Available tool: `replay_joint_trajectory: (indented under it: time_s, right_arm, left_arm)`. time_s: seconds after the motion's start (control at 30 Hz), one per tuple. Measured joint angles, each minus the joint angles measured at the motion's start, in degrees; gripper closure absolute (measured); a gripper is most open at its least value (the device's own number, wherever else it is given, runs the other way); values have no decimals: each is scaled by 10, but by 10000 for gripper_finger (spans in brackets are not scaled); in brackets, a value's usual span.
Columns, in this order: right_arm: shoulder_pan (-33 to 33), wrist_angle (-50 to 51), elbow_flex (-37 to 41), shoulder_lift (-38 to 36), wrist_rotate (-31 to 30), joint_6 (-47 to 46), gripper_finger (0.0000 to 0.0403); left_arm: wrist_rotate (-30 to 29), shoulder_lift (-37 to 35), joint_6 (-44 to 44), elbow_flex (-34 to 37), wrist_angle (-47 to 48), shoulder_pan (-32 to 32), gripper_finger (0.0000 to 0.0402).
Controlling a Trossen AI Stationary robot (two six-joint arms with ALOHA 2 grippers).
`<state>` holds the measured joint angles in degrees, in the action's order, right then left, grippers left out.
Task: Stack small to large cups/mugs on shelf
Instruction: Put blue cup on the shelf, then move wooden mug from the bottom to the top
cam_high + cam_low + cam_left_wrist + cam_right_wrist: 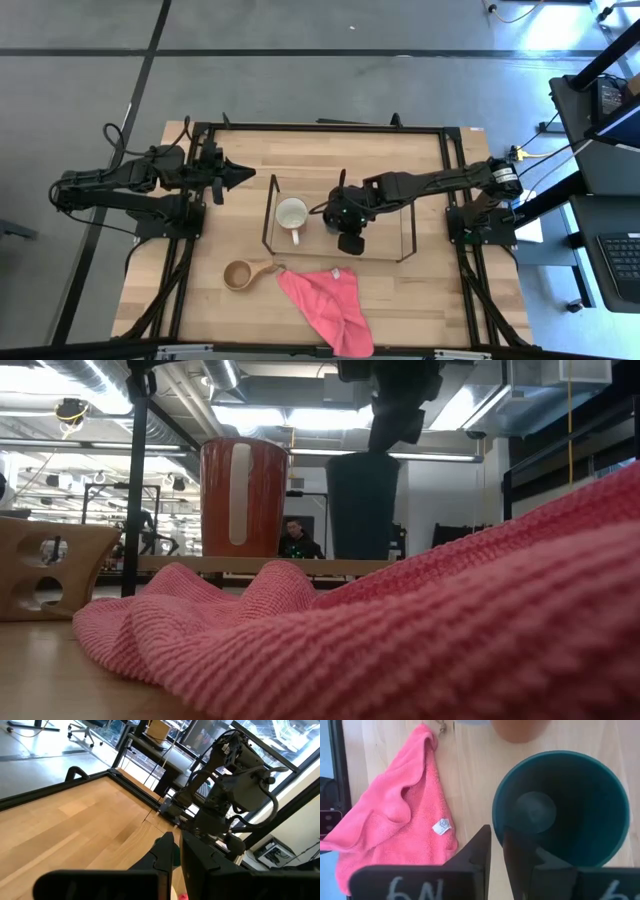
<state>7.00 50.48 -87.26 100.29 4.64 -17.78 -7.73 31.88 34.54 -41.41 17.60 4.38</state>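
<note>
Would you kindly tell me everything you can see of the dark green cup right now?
The dark green cup is a plain, smooth, handleless vessel with a round rim, tapering to a smaller flat bottom; its inside is empty. It stands upright on the shelf, beside the reddish mug. The right end effector grips its rim, one finger inside the wall and one outside. Its material cannot be told; it looks matte.
</note>
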Motion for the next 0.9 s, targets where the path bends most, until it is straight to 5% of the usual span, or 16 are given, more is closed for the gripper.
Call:
replay_joint_trajectory:
  time_s: [0.9]
  right_arm:
    - [25,-9,-33,-1,-38,-19,353]
  left_arm:
    - [4,0,-1,0,57,0,376]
